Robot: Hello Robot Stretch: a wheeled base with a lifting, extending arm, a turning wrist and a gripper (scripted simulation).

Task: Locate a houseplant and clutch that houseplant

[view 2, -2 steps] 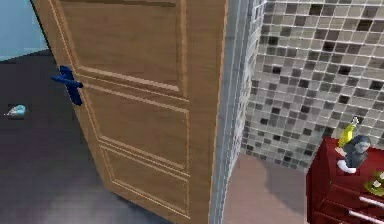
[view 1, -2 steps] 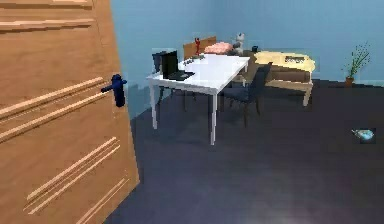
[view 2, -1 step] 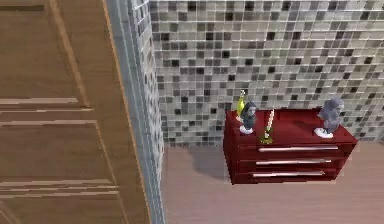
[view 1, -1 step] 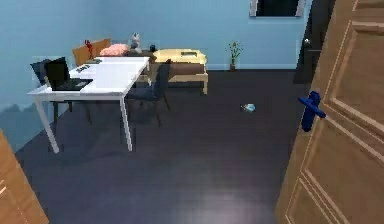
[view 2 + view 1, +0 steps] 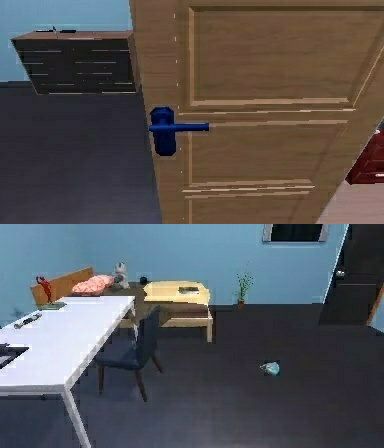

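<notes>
A small houseplant point(image 5: 242, 288) with thin green leaves in a brownish pot stands on the dark floor against the far blue wall, right of the middle of the forward view. It is far across the room from me, past the wooden furniture.
A white table point(image 5: 60, 339) with a dark blue chair point(image 5: 135, 354) fills the forward view's left. A light wooden bed with a pillow stands behind. A small object point(image 5: 270, 369) lies on the floor. A dark door point(image 5: 355, 279) is far right. A wooden door point(image 5: 270, 110) with blue handle point(image 5: 175, 130) stands close beside me, a dark dresser point(image 5: 75, 62) beyond.
</notes>
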